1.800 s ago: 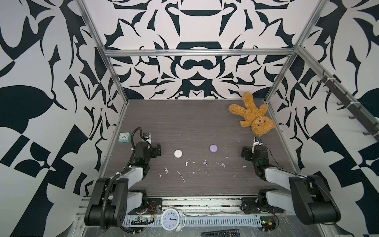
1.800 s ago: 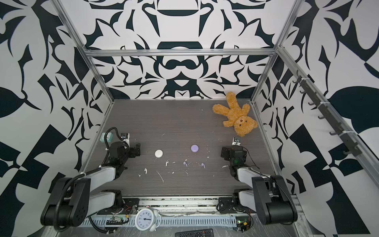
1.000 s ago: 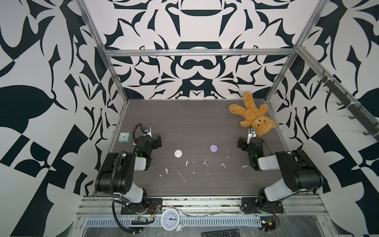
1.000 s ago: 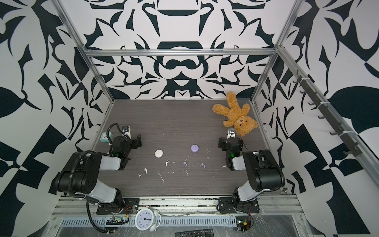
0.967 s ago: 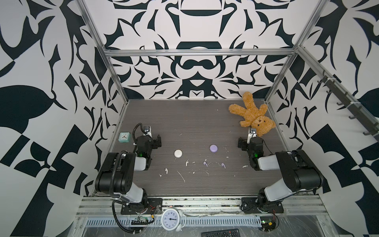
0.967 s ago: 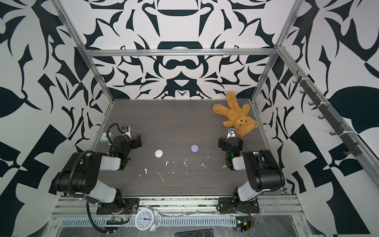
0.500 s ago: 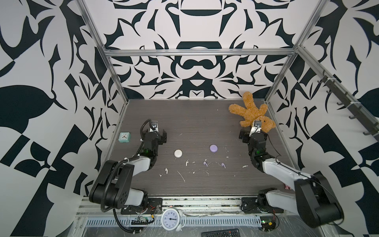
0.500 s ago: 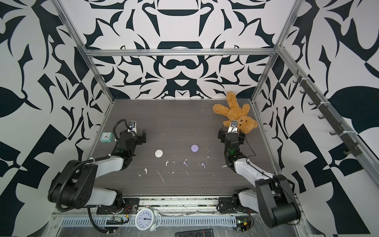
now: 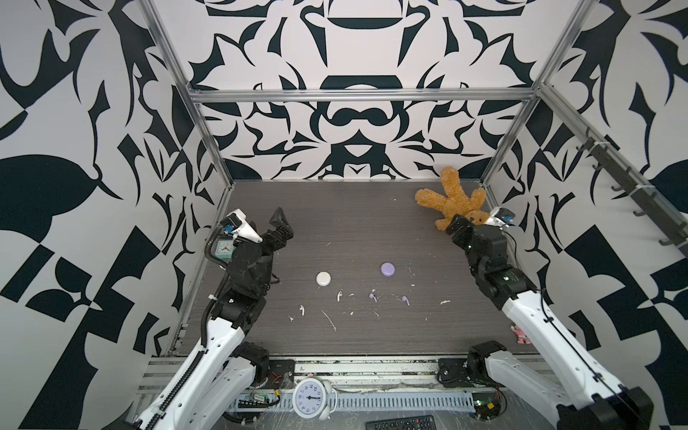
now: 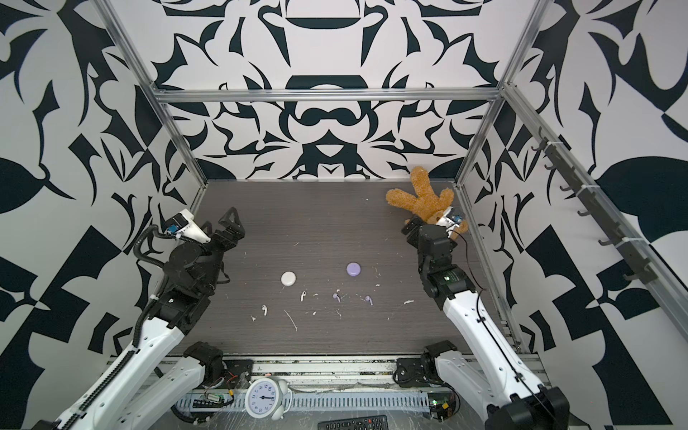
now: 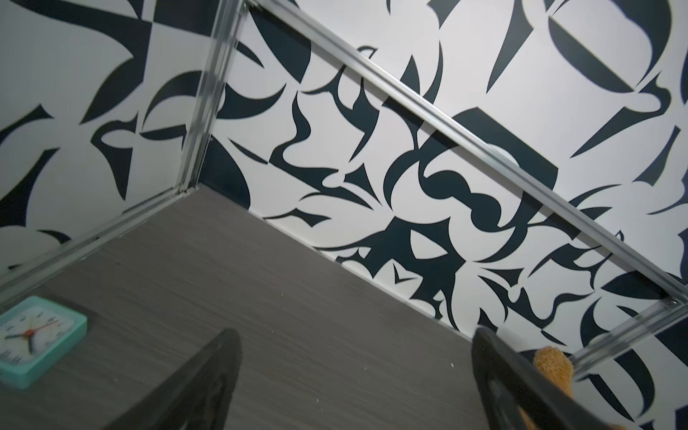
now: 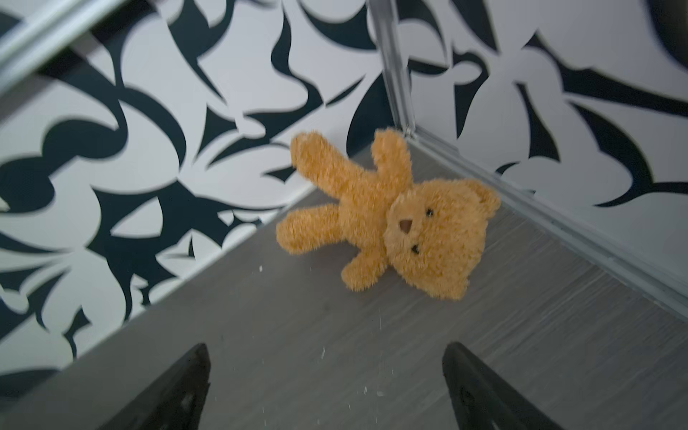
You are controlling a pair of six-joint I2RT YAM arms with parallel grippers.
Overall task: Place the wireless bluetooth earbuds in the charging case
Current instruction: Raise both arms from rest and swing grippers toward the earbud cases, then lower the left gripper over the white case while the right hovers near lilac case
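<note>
Nearest the front rail, loose on the worktop (image 9: 353, 216) among white flecks: two white earbuds (image 9: 302, 309) on the left, two pale purple earbuds (image 9: 372, 296) on the right. Just beyond them, a white charging case (image 9: 323, 278) and a purple charging case (image 9: 387, 268), both shut. Farther out, left end effector (image 11: 355, 335) and right end effector (image 12: 327, 350), lifted from a low rest within the last second, spread wide, empty, the left aimed at the back wall, the right at the far corner near the teddy bear (image 9: 452, 201). Nothing inserted yet; probably just the start of a reach.
</note>
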